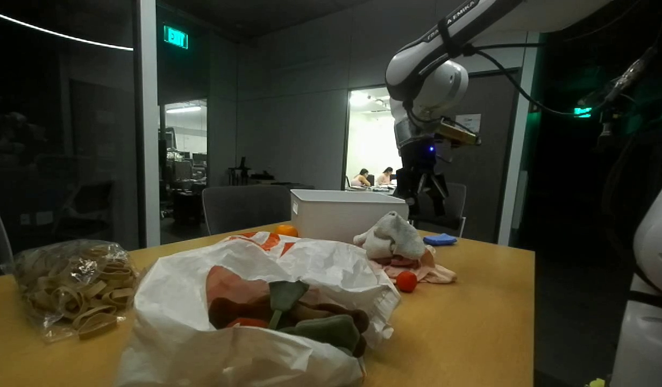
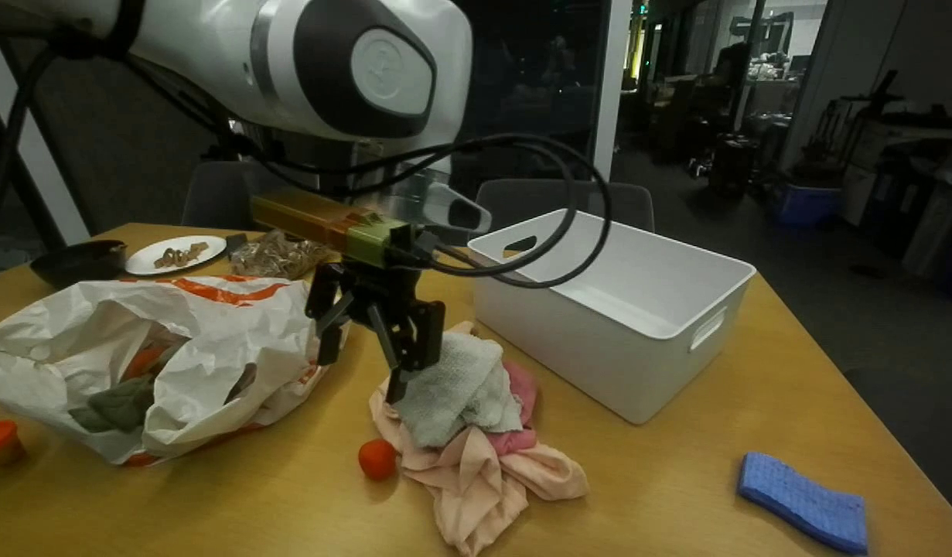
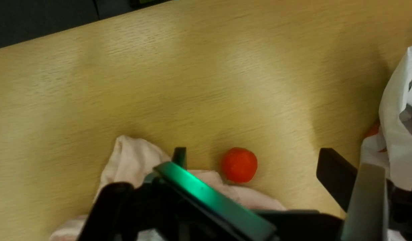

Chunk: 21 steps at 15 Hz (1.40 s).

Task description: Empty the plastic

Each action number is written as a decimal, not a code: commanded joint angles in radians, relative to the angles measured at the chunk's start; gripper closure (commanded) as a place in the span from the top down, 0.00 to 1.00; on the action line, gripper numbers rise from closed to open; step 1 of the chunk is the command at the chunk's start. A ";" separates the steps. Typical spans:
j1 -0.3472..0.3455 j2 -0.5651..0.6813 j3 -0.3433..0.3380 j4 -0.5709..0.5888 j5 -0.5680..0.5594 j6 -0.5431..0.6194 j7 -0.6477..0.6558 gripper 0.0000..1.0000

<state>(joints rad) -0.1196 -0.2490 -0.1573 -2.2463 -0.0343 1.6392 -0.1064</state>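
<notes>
A crumpled white plastic bag with orange print stands open on the table in both exterior views (image 1: 180, 306) (image 2: 228, 333). Its edge also shows at the right of the wrist view (image 3: 400, 147). Green leaf-like pieces (image 1: 328, 330) (image 2: 120, 404) and brown and red things lie inside; the deeper contents are hidden. My gripper (image 2: 363, 365) is open and empty, above the table between the bag and a heap of cloths. It also shows in an exterior view (image 1: 425, 204) and in the wrist view (image 3: 254, 162). A small red ball-like thing (image 3: 239, 165) lies on the table, seen between the fingers.
A pale grey cloth (image 2: 460, 387) lies on pink cloths (image 2: 476, 480). A white bin (image 2: 599, 340) stands behind them. A blue sponge-like piece (image 2: 804, 499) lies near the table edge. A clear bag of tan bands (image 1: 75, 290), a plate (image 2: 139, 259) and a black pan (image 2: 77, 263) are also there.
</notes>
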 commanded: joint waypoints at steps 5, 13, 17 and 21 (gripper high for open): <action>0.195 -0.170 0.217 -0.185 0.007 0.024 -0.013 1.00; 0.343 -0.111 0.332 -0.110 0.065 0.052 -0.014 1.00; 0.380 -0.023 0.376 -0.071 0.163 0.028 0.035 1.00; 0.407 0.044 0.422 -0.051 0.208 0.053 0.060 1.00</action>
<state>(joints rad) 0.2717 -0.2630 0.2398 -2.3390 0.1415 1.6846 -0.0848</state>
